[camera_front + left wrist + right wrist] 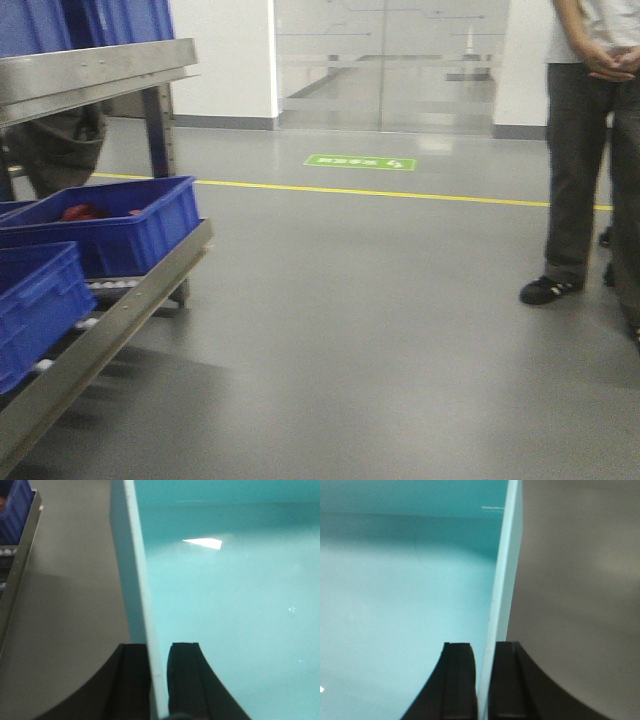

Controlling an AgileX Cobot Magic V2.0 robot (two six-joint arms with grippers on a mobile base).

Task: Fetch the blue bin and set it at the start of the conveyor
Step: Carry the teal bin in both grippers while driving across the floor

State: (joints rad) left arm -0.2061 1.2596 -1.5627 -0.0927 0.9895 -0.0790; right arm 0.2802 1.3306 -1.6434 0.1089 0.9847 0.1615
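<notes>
The blue bin is a pale aqua tub. In the left wrist view its inside (235, 605) fills the right of the frame and its left wall runs down between my black fingers. My left gripper (159, 652) is shut on that wall, one finger outside, one inside. In the right wrist view the bin's inside (405, 595) fills the left, and my right gripper (483, 652) is shut on its right wall the same way. The bin hangs above the grey floor. The bin and both grippers do not show in the front view. The conveyor start is out of view.
A steel roller rack (110, 300) stands at the left with dark royal-blue ribbed bins (110, 225) on it; it also shows in the left wrist view (20, 565). A person (590, 150) stands at the right. A yellow floor line (380, 192) crosses ahead, before glass doors.
</notes>
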